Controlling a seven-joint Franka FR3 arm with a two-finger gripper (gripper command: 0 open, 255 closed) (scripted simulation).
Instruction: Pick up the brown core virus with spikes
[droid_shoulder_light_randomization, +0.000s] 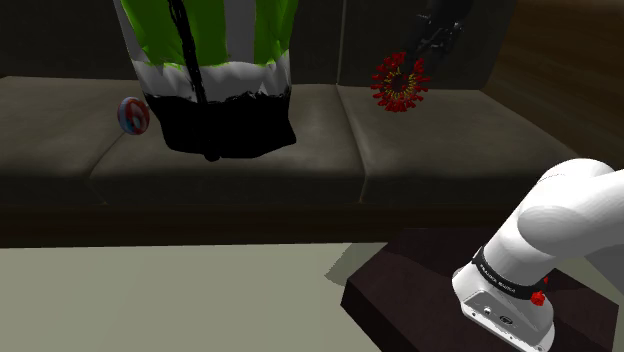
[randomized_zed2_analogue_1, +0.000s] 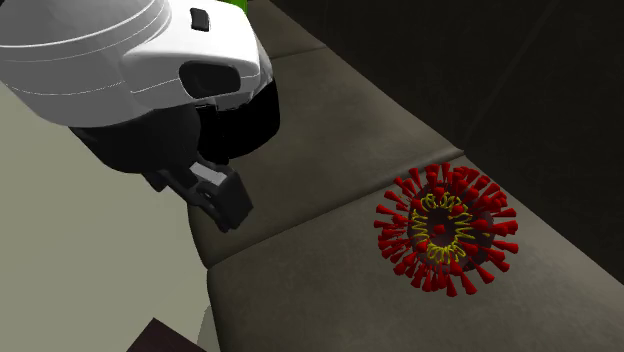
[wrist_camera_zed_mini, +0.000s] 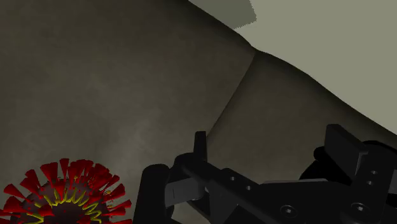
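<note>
Right, spiked virus (randomized_zed2_analogue_1: 447, 230) is sitting on the sofa (randomized_zed2_analogue_1: 330, 130) seat, beside its cushion seam. Gripper (wrist_camera_zed_mini: 270, 149) is hovering over the sofa, fingers apart, holding nothing. Probably light, spikes fiddly; I'm guessing pinching across the core.

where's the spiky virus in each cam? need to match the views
Shoulder view: spiky virus upper right, just under the gripper, right of the seam.
Second exterior view: spiky virus lower right, on the cushion below the seam.
Wrist view: spiky virus beside the gripper, apart from it.
Shared landmark: the seam between the two sofa seat cushions.
</note>
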